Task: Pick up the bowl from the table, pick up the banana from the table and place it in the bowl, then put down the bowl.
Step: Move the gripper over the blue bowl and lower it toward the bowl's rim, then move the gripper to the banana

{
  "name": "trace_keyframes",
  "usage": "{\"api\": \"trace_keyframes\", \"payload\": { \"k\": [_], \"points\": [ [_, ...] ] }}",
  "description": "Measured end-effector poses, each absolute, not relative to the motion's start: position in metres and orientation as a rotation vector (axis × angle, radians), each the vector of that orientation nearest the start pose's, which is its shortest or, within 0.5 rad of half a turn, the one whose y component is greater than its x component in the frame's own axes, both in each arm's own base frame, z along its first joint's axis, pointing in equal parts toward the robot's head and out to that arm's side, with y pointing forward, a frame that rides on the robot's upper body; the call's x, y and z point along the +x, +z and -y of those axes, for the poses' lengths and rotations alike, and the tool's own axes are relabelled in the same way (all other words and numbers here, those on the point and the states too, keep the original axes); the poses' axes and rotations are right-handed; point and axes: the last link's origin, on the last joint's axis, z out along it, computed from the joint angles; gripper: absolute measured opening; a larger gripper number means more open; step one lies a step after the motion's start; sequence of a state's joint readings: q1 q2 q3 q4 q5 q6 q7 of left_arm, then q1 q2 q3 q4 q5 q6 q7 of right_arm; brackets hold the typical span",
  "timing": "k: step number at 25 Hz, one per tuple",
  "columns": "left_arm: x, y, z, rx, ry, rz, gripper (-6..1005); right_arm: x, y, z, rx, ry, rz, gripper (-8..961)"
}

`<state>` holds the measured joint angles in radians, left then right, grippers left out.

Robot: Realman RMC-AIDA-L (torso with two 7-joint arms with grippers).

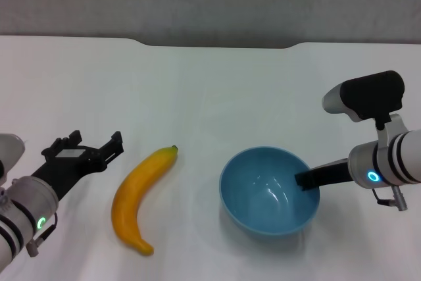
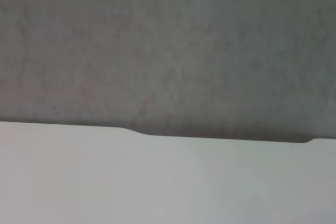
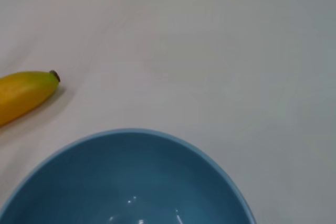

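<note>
Blue bowl (image 1: pixel 269 191) is being gripped at its right rim by the right end effector (image 1: pixel 309 179), pinching it; lifting seems next, while the left end effector (image 1: pixel 99 149) is waiting spread beside the banana (image 1: pixel 139 190).

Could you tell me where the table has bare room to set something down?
The table is bare between the notched far edge and the banana and bowl. A narrower strip lies between those two. It is crowded at the right gripper, over the bowl's rim, and around the left gripper beside the banana.
</note>
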<state>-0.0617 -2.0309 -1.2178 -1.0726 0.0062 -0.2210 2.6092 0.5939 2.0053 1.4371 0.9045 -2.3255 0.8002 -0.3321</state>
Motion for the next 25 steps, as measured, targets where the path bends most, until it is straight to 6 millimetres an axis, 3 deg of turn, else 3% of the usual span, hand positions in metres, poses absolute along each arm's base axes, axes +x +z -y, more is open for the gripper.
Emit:
{"api": "trace_keyframes", "payload": {
  "k": [3,7,11,18,25],
  "points": [
    [-0.28,-0.039,-0.32,-1.838,-0.538,0.947,792,0.237,-0.06,-0.386,-2.279,-0.093,-1.186,34],
    [-0.258,-0.035,-0.322,-1.857,-0.481,0.959,790,0.238,-0.049,-0.384,-2.244,-0.025,-1.182,33],
    [-0.246,-0.032,-0.323,-1.872,-0.345,0.969,788,0.24,-0.044,-0.383,-2.229,0.004,-1.178,33],
    [-0.236,-0.049,-0.331,-1.966,-0.145,1.01,784,0.234,-0.041,-0.383,-2.233,0.03,-1.16,34],
    [-0.232,-0.06,-0.336,-2.007,-0.13,1.057,779,0.235,-0.039,-0.384,-2.225,0.039,-1.16,32]
  ]
}}
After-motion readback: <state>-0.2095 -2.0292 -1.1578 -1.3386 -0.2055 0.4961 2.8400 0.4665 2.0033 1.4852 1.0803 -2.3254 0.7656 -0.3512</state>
